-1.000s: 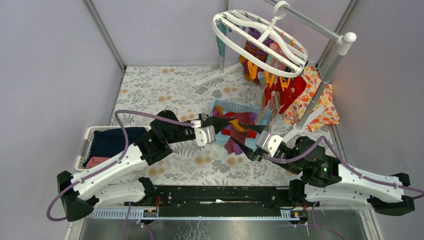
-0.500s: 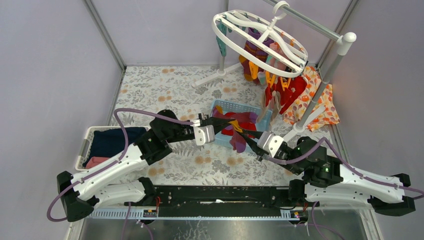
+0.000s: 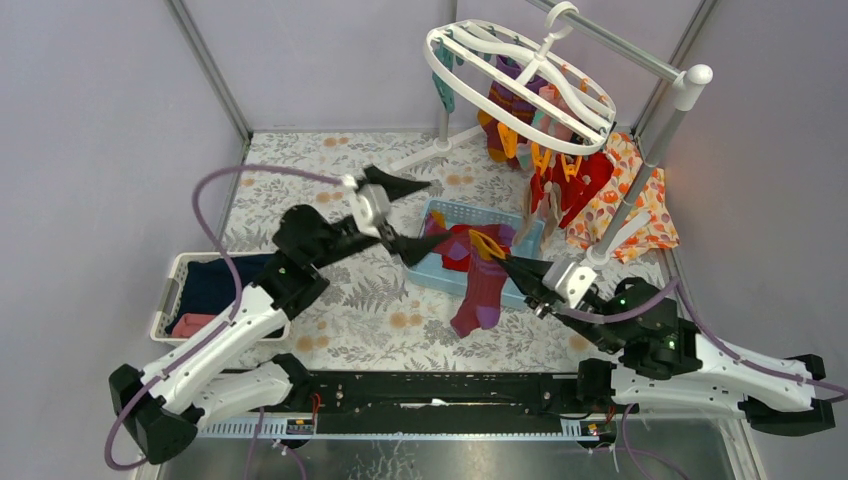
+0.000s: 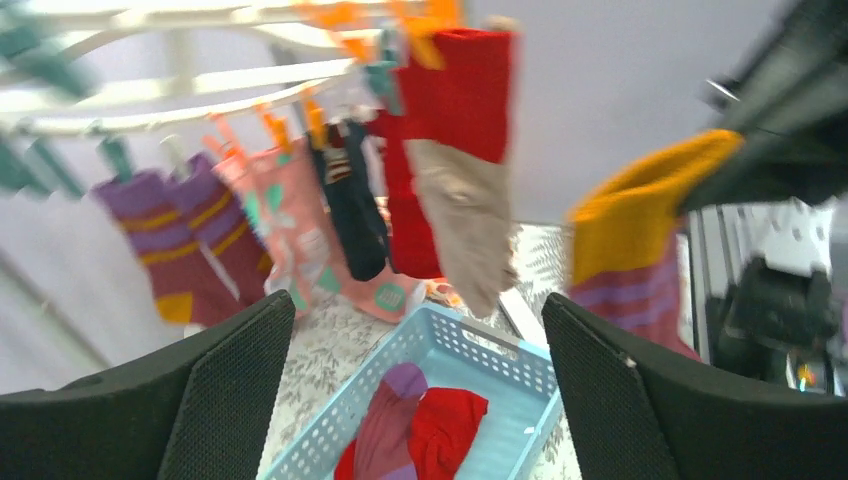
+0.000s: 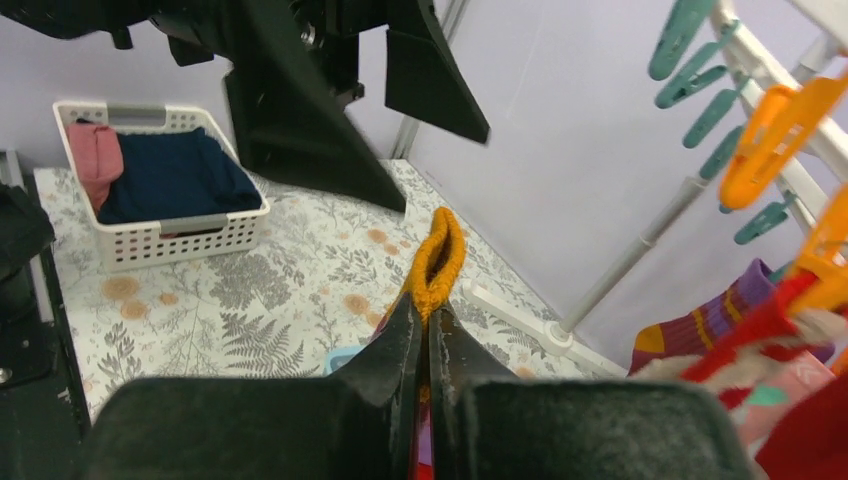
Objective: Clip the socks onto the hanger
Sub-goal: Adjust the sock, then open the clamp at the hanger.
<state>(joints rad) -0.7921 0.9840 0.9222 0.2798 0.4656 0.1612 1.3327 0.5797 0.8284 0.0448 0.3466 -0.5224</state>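
Overhead, the hanger (image 3: 520, 85) hangs at 1 o'clock, with socks (image 3: 570, 180) clipped beneath it. Centre: blue basket (image 3: 480, 210). At its 10 o'clock my left gripper (image 3: 438, 210) gapes wide, empty. My right gripper (image 3: 505, 260) pinches the orange cuff of a striped sock (image 3: 478, 295), which dangles at the basket's 6 o'clock.

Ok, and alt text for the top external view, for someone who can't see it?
The right gripper pinches a maroon sock by its orange cuff, the sock dangling by a blue basket holding more socks. The left gripper is open, raised near the basket's left end. Behind, a white oval hanger bearing clipped socks hangs from a grey rack.
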